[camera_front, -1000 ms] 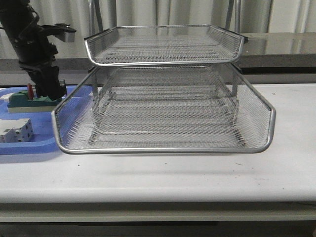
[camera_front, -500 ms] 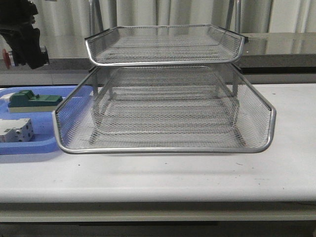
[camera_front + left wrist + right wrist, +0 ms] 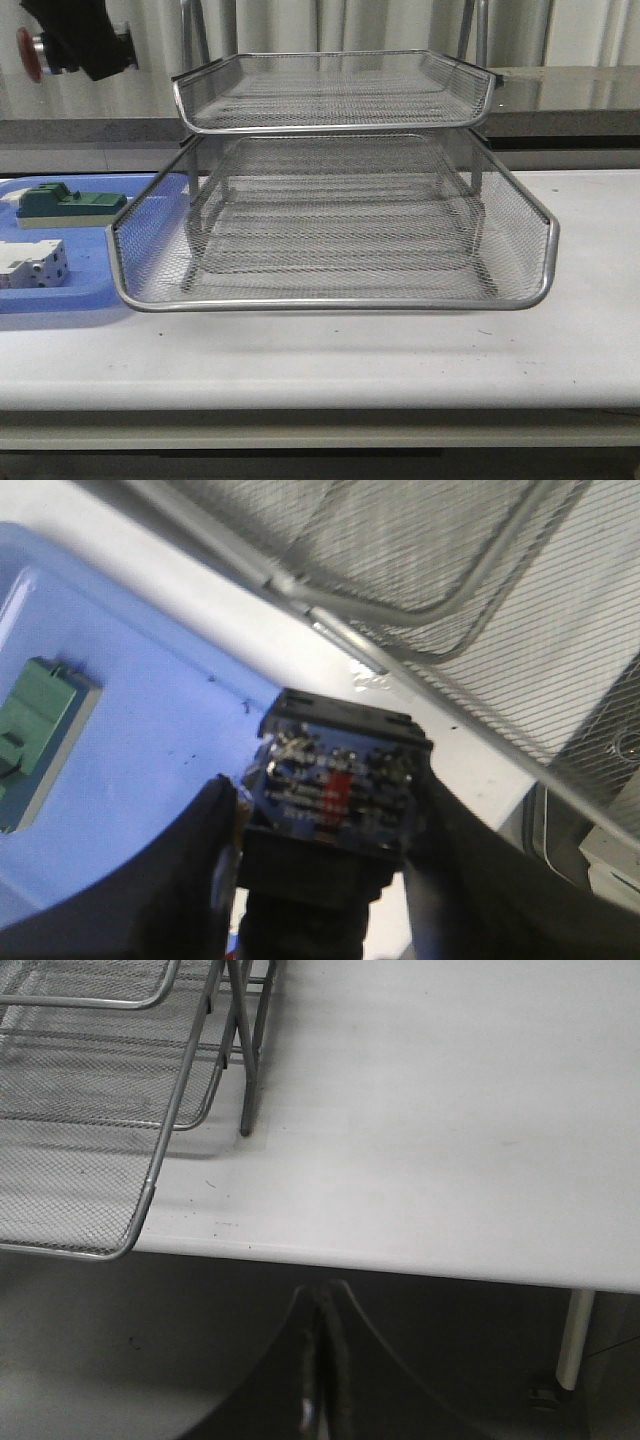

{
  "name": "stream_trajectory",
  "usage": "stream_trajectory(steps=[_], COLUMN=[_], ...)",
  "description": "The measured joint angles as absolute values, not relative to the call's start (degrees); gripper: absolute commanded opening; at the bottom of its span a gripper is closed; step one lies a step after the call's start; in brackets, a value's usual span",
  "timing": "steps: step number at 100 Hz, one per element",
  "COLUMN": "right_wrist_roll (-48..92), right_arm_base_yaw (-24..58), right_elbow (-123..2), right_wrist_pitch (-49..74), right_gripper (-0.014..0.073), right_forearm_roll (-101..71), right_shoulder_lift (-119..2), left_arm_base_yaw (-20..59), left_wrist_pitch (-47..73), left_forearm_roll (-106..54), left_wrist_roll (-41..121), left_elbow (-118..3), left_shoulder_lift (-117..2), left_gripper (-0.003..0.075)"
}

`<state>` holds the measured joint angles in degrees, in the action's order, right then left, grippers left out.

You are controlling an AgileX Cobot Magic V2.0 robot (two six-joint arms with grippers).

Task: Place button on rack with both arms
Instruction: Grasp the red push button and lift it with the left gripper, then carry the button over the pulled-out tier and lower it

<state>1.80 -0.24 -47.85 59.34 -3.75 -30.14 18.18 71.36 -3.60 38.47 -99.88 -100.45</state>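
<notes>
On the white desk (image 3: 320,370) stands the silver wire rack (image 3: 330,225), a blue tray (image 3: 60,295) beside it, and farther back, high at the left, the left pincer (image 3: 325,880) is clamped on the red-headed button (image 3: 28,54), while the right pincer (image 3: 318,1360) is pressed together.

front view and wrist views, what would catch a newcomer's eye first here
The big silver wire rack fills the middle of the white table, its stacked mesh trays empty. High at the far left, the left tool holds the red-headed button in the air, level with the top tray; the left wrist view shows its black and grey rear block gripped between the dark fingers. Below sits a blue tray with a green block.
</notes>
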Motion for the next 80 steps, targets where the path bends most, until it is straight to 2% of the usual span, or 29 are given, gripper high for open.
stream_trajectory(steps=[44,80], right_wrist_roll=[1.80,1.80], right_arm_base_yaw=[-0.24,-0.24], right_elbow=[-47.85,-47.85], right_wrist_pitch=[59.34,59.34], right_gripper=[-0.0069,-0.0069], right_forearm_roll=[-3.75,-3.75], right_shoulder_lift=[-30.14,-30.14], left_arm_base_yaw=[34.60,38.78], left_wrist_pitch=[71.58,66.98], left_forearm_roll=[-3.73,-6.36], left_wrist_roll=[33.08,32.98], left_elbow=[-98.89,-98.89], left_shoulder_lift=[-99.56,-104.94], left_gripper=[-0.0011,-0.0011])
